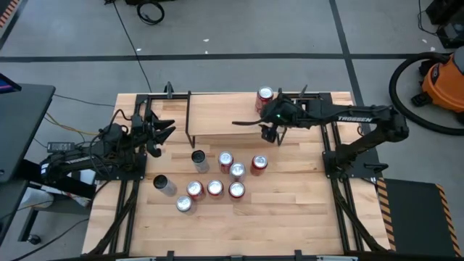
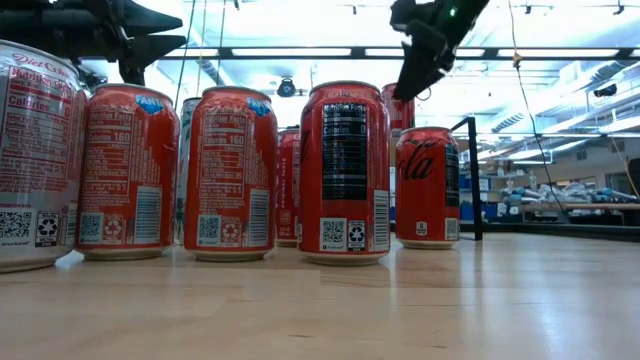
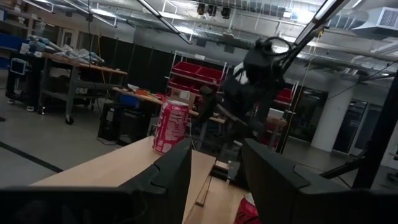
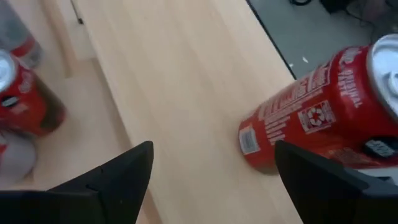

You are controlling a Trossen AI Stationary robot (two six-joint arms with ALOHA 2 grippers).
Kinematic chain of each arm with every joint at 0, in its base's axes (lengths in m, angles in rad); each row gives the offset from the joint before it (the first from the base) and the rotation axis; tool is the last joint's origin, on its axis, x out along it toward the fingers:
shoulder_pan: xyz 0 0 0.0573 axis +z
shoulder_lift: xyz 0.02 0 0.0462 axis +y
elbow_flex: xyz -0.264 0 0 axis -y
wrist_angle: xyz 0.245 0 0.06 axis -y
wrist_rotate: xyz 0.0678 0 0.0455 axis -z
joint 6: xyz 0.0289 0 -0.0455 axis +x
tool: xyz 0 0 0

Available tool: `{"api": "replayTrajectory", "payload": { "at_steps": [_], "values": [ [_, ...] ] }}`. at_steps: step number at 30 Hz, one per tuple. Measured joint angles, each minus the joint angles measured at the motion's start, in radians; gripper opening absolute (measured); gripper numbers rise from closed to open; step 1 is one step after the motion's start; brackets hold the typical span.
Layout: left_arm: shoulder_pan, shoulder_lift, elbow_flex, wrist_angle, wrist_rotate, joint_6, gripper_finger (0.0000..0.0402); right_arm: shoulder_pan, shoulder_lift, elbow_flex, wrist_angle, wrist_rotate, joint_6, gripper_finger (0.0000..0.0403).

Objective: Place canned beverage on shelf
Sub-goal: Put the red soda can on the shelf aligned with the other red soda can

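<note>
overhead, the shelf (image 1: 217,116) lies along the far part of the table (image 1: 290,217), a light plank on thin black legs. one red can (image 1: 264,96) stands upright on the shelf's right end, near its far edge.

the right gripper (image 1: 270,125) hangs just beside that can, on its near side, over the right end of the shelf. its jaws are spread wide and grip nothing; in the right wrist view the can (image 4: 323,106) stands clear of both dark fingers (image 4: 112,177), with bare plank between them.

the left gripper (image 1: 165,133) waits off the shelf's left end, raised above the table. its jaws stand partly apart with nothing between them; the left wrist view looks past its fingers (image 3: 168,180) along the plank to the red can (image 3: 171,126) at the far end and the right arm (image 3: 255,81) beside it.

in front of the shelf, on the table, stands a cluster of cans (image 1: 217,177), mostly red with silver tops. a dark can (image 1: 199,161) stands at the cluster's left, closest to the shelf, and another can (image 1: 164,185) sits farther left, apart from the rest; whether it stands or lies cannot be told.

the low view shows the cluster (image 2: 230,170) upright from table height, with one black shelf leg (image 2: 472,180) behind the cans.
</note>
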Motion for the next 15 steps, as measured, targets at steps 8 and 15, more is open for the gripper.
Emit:
{"api": "replayTrajectory", "payload": {
  "at_steps": [8,15],
  "values": [
    [0.000,0.000,0.000,0.004,0.000,0.000,0.0156,-0.034,0.023,-0.050,0.104,-0.013,-0.022,0.0344],
    [0.000,0.000,0.000,-0.004,0.000,0.005,0.0156,-0.047,0.028,-0.050,0.049,0.054,-0.012,0.0344]
  ]
}}
